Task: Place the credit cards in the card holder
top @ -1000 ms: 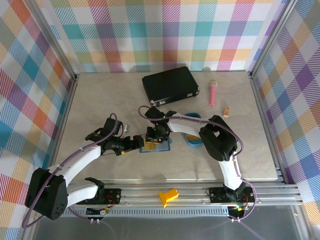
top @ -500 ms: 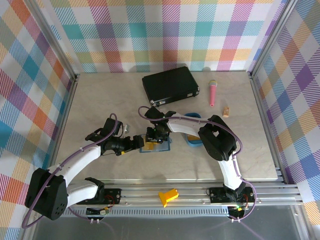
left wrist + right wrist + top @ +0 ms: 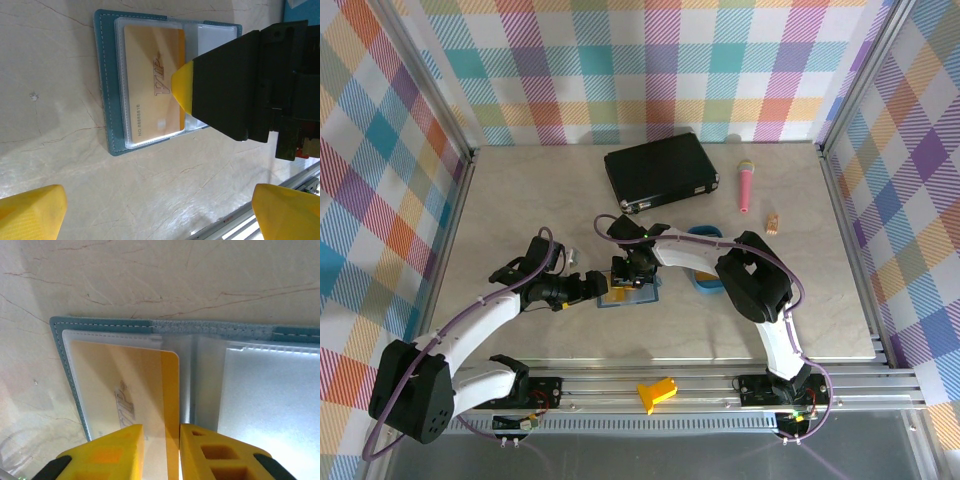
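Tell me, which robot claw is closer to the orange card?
Right. The right gripper has one of its part-open yellow fingers against the orange card's edge, over the open card holder. The left gripper waits open beside the holder, not touching the card.

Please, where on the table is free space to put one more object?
Free: the far-left marble tabletop beside the black rectangular case, and the near-right part. Crowded: the centre, where both grippers meet over the open teal card holder beside the blue oval tray.

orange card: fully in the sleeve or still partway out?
Partway out. Most of the orange card lies under the card holder's clear pocket, but its trailing edge sticks out, next to a finger of the part-open right gripper.
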